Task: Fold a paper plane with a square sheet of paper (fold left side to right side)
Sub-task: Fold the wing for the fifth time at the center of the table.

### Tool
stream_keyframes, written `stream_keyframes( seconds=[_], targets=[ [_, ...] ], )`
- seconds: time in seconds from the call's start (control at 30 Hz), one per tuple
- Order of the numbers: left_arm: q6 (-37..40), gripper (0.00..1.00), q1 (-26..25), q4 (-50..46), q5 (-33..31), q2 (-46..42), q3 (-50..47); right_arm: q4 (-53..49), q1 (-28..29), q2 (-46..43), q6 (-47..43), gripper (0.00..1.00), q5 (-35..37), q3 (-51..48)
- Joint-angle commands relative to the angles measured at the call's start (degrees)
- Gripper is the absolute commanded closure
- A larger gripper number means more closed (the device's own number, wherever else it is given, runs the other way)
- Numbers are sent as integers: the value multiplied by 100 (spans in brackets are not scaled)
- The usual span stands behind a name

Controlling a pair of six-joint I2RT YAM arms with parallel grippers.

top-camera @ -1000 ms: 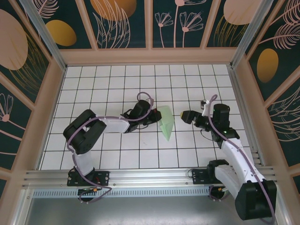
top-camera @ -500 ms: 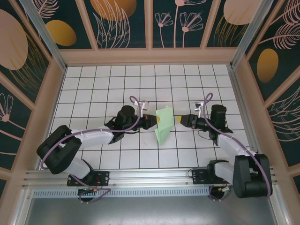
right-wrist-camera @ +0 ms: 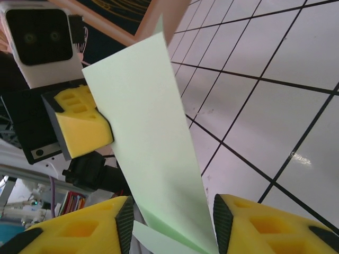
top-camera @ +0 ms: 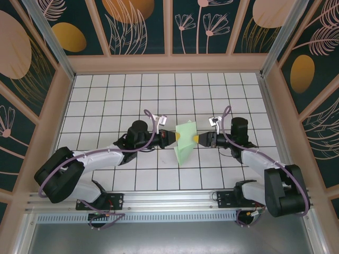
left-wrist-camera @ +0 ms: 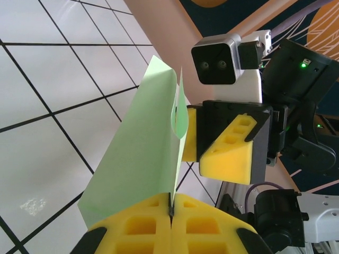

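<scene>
Paper sheet [top-camera: 185,142], mint green and partly folded, sits over the middle of the tabletop [top-camera: 106,95] between both arms. Its left edge is pinched tight in the left hand [top-camera: 178,137]. On the right edge, the right hand [top-camera: 197,138] has its fingers apart, straddling it.

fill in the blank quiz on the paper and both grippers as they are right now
The folded sheet of paper is pale ____.
The left gripper is ____ on one edge of it.
The right gripper is ____, with the paper between its fingers.
The fingers of both grippers are ____ in colour.

Missing words: green; shut; open; yellow
</scene>
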Motion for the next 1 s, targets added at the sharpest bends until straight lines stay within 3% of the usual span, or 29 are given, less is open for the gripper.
stream_keyframes(
  seconds=[0.0, 0.2, 0.47, 0.67, 0.77, 0.83, 0.97],
  targets=[
    [18, 100, 44, 256, 53, -5, -75, 212, 71, 146, -101, 60, -229, 109],
    [-175, 100, 201, 361, -54, 0, -265, -13, 83, 348, -270, 78, -119, 170],
    [-255, 100, 298, 464, 18, 165, -326, -102, 247, 542, -357, 80, -60, 239],
    [-286, 100, 328, 471, 22, 365, -328, -339, 330, 731, -443, 93, 145, 358],
    [-258, 90, 354, 301, -93, 449, -286, -634, 337, 847, -359, 97, 358, 459],
    [-209, 75, 362, 37, -283, 475, -235, -785, 339, 979, -136, 98, 550, 491],
    [22, 54, 377, -744, -711, 387, -40, -935, 375, 1359, 356, 100, 797, 493]
  ],
)
